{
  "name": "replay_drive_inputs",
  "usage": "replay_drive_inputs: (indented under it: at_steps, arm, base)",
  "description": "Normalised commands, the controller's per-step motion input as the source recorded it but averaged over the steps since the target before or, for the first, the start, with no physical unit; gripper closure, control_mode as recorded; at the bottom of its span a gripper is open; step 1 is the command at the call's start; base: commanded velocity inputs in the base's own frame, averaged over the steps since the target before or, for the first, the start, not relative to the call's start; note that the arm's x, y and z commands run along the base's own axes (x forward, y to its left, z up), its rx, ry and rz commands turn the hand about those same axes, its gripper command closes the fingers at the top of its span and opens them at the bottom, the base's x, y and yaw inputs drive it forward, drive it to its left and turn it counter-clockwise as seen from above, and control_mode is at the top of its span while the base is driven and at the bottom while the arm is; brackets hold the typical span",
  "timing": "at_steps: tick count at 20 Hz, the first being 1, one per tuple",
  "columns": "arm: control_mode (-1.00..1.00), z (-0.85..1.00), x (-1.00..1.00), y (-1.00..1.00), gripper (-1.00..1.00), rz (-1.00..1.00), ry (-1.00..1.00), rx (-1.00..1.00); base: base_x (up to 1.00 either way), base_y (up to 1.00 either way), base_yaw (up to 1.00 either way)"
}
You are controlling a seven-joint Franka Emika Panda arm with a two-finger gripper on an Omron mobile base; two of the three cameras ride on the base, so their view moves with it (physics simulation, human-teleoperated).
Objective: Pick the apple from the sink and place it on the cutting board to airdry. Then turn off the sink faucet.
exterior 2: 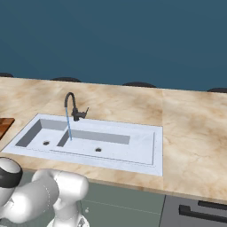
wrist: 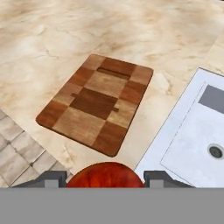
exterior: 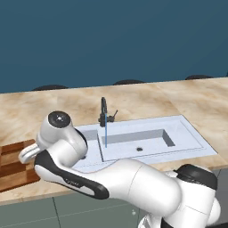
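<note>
- the apple [wrist: 105, 175] sits clamped between the two fingertips of the hand [wrist: 105, 178], lifted out of the sink [wrist: 192, 140] and hanging above the counter [wrist: 57, 39]
- the cutting board [wrist: 97, 103] lies ahead of the hand and a bit off to one side in the hand view, flat, long axis running away from the camera at a slant
- so I'd guess it's just carry forward over the board, then lower
- faucet [exterior: 104, 113] is running, water falling into the basin
</note>
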Motion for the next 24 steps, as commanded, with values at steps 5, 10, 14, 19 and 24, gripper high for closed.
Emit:
replay_drive_inputs:
  at_steps: [5,10,14,19,24]
  arm:
    - [-1.00,-0.21,0.10,0.14,1.00,0.00,0.00,0.00]
    - [-1.00,-0.17,0.07,0.12,1.00,0.00,0.00,0.00]
    - [-1.00,-0.14,0.06,0.16,1.00,0.00,0.00,0.00]
    - [-1.00,-0.14,0.05,0.15,1.00,0.00,0.00,0.00]
    - [-1.00,-0.13,0.02,0.11,1.00,0.00,0.00,0.00]
  base:
    - [0.00,0.00,0.00]
    - [0.00,0.00,0.00]
    - [0.00,0.00,0.00]
    - [0.00,0.00,0.00]
    - [0.00,0.00,0.00]
